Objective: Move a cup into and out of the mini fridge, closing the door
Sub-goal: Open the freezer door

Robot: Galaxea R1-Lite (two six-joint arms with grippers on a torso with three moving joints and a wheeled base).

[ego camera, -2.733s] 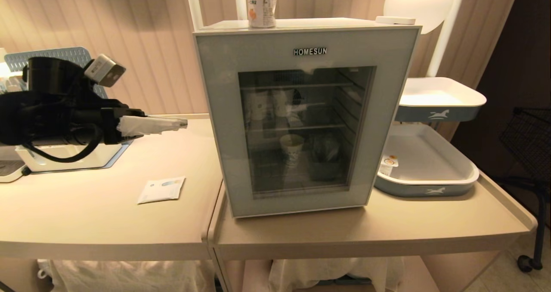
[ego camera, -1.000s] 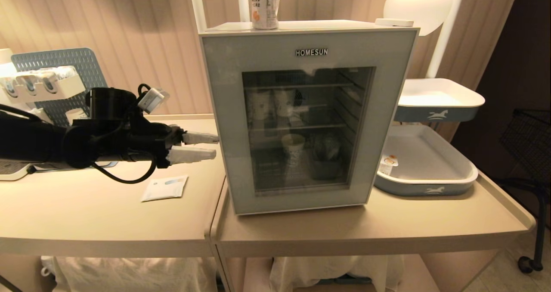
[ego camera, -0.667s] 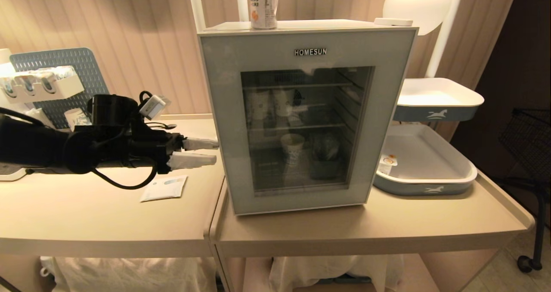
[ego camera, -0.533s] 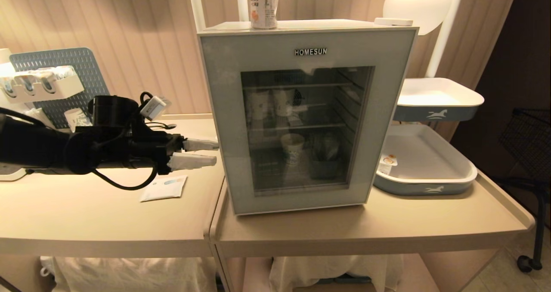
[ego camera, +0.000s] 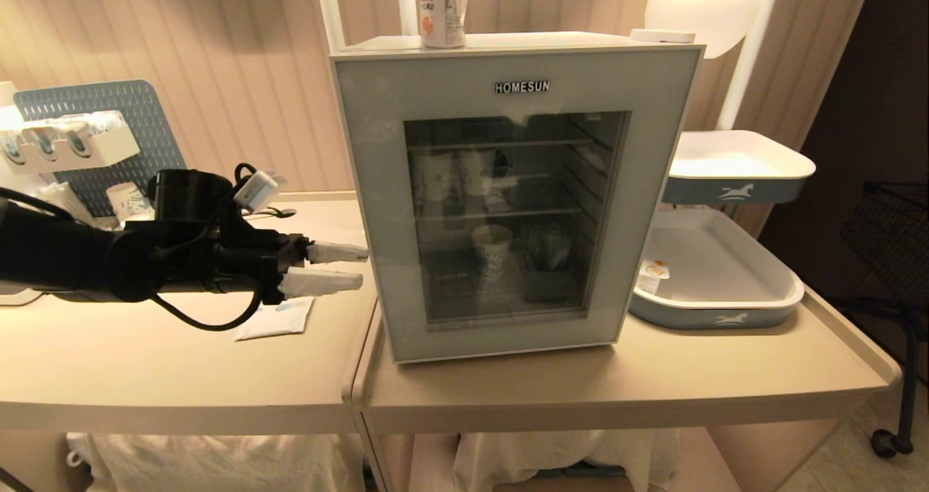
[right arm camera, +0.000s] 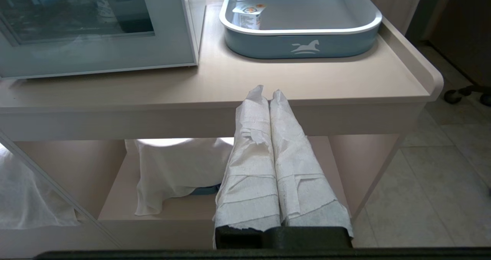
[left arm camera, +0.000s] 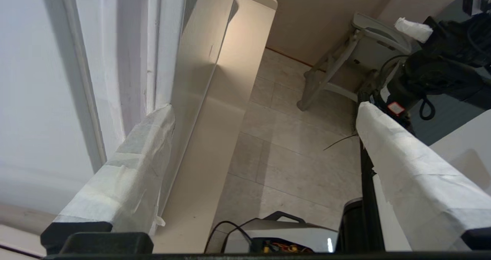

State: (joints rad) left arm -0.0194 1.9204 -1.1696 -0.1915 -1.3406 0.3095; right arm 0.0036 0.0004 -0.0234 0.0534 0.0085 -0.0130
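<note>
On the tan table [ego camera: 653,390] the mini fridge [ego camera: 363,187] stands with its door [ego camera: 646,209] shut, so you must open it first. That is likely why your left gripper [ego camera: 347,267] waits spread wide at the door's left edge, one finger [left arm camera: 130,175] against it. Your right gripper [right arm camera: 268,99] is parked low, fingers pressed together. The cup [ego camera: 441,11] sits on top of the fridge. Striped walls stand behind.
</note>
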